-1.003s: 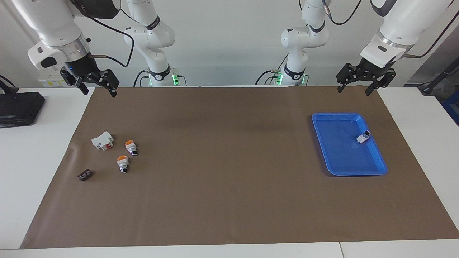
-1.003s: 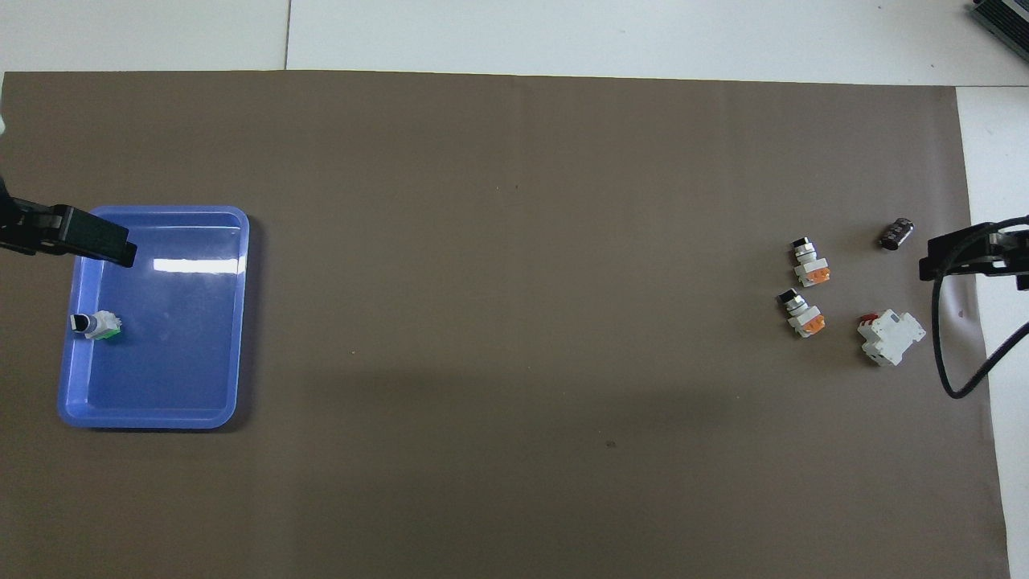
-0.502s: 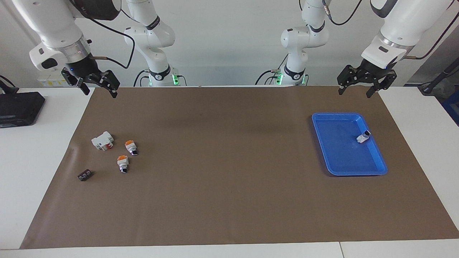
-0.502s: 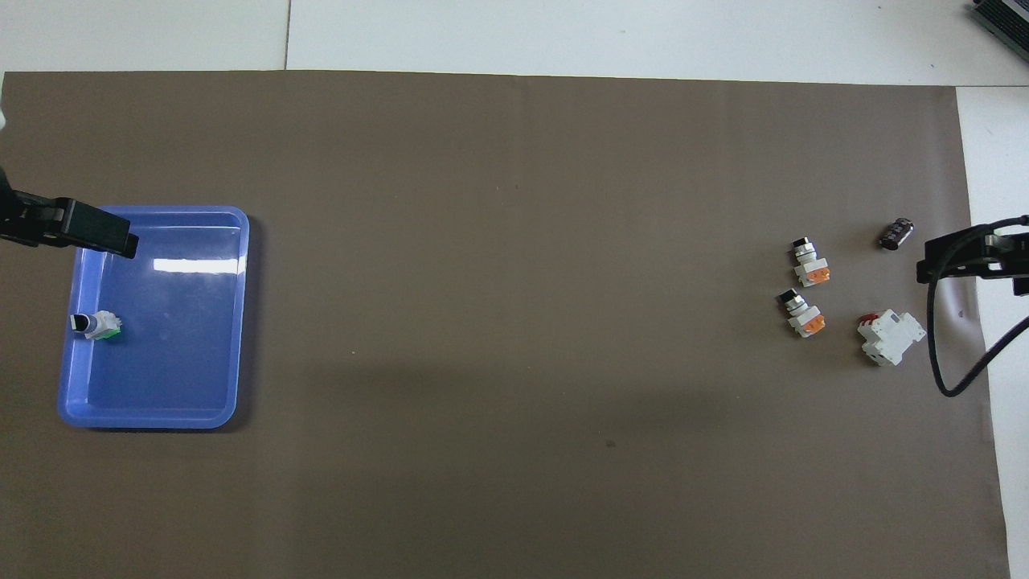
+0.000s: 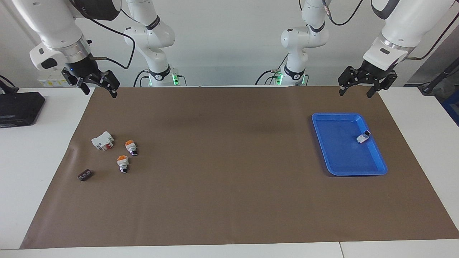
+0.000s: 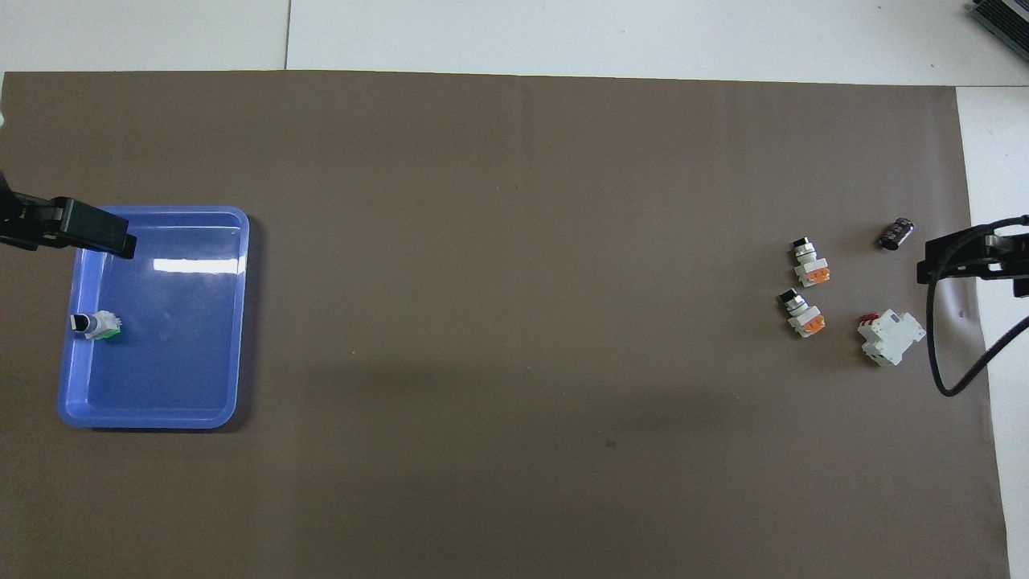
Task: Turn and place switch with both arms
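The switch (image 5: 363, 137), white with a green end and a black-and-silver tip, lies on its side in the blue tray (image 5: 337, 171), close to the tray's wall toward the left arm's end of the table. It also shows in the overhead view (image 6: 96, 325). My left gripper (image 5: 354, 93) is open and empty, raised in the air over the blue tray. One of its fingers (image 6: 96, 231) shows in the overhead view. My right gripper (image 5: 100, 93) is open and empty, raised over the mat's side at the right arm's end.
Two orange-capped switches (image 5: 131, 147) (image 5: 122, 163), a white block with red (image 5: 102, 140) and a small black part (image 5: 84, 175) lie on the brown mat (image 5: 229, 179) toward the right arm's end. A black box (image 5: 19, 107) sits on the white table beside the mat.
Both grippers have stayed where they were, still open. The switch and the other parts have not moved.
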